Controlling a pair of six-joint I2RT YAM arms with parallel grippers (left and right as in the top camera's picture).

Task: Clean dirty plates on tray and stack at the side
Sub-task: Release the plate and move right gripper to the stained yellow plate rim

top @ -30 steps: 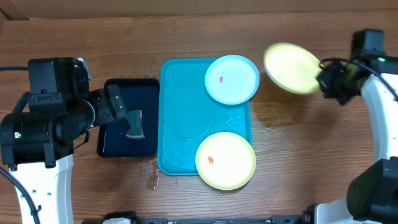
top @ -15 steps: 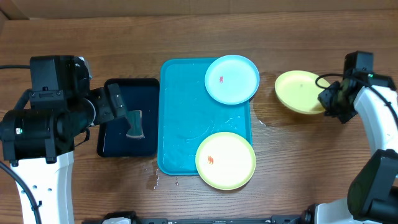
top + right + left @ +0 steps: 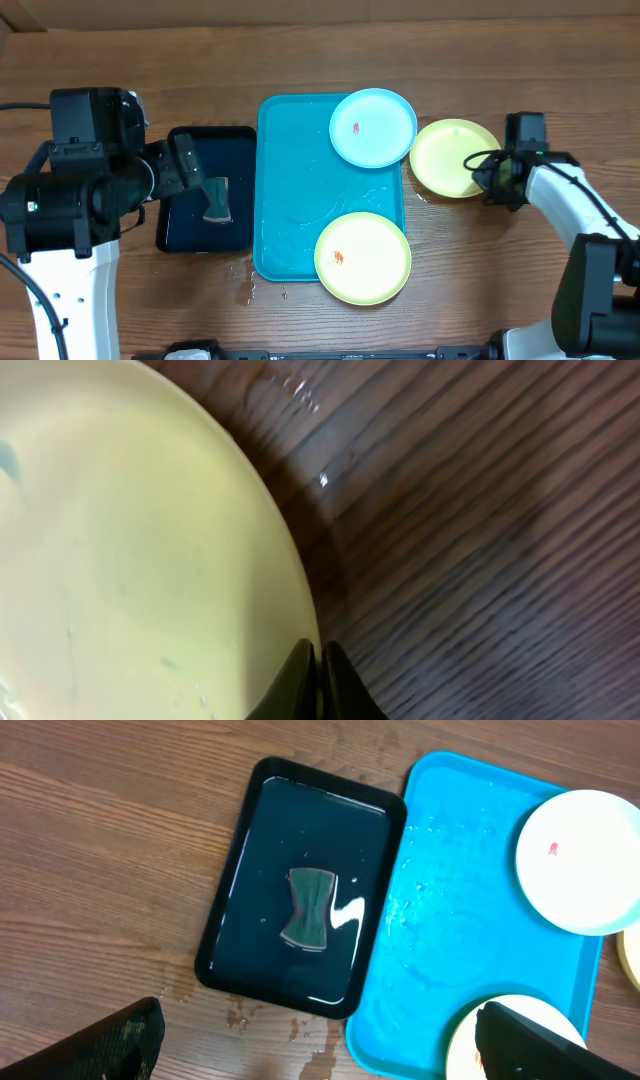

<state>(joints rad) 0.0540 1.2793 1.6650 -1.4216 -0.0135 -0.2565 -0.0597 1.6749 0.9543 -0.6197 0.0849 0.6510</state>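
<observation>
**A:** Above the table first. What worries you?

**B:** The right gripper [image 3: 487,175] is clenched on the rim of a yellow-green plate [image 3: 448,157], which lies over the wood just right of the tray [image 3: 290,200]. The plate's left edge is just beside the cyan plate [image 3: 373,127], and that one overhangs the tray's far right corner. A sideways nudge could tip it or slide it off.

**A:** And the third plate?

**B:** The second yellow-green plate [image 3: 362,257] hangs over the tray's lower right edge. Both plates on the tray carry a red smear, so I judge both uncleaned. From here I can't tell whether the held plate rests on the table [image 3: 480,270] or hovers just above it.

**A:** Left wrist view?

**B:** The left gripper [image 3: 318,1012] is spread wide and holds nothing. It hangs above the black tray [image 3: 216,915], where the sponge [image 3: 309,908] lies in water [image 3: 345,915]. Drops [image 3: 240,1015] dot the wood, and wet plastic slips easily. One finger hides part of the lower plate, and the view's edge cuts off both plates.

**A:** Right wrist?

**B:** The closed tips bite only the thin rim. I'd say so narrow a hold on a damp plate could twist loose. Most of the plate is out of view, and its underside is hidden.
</observation>
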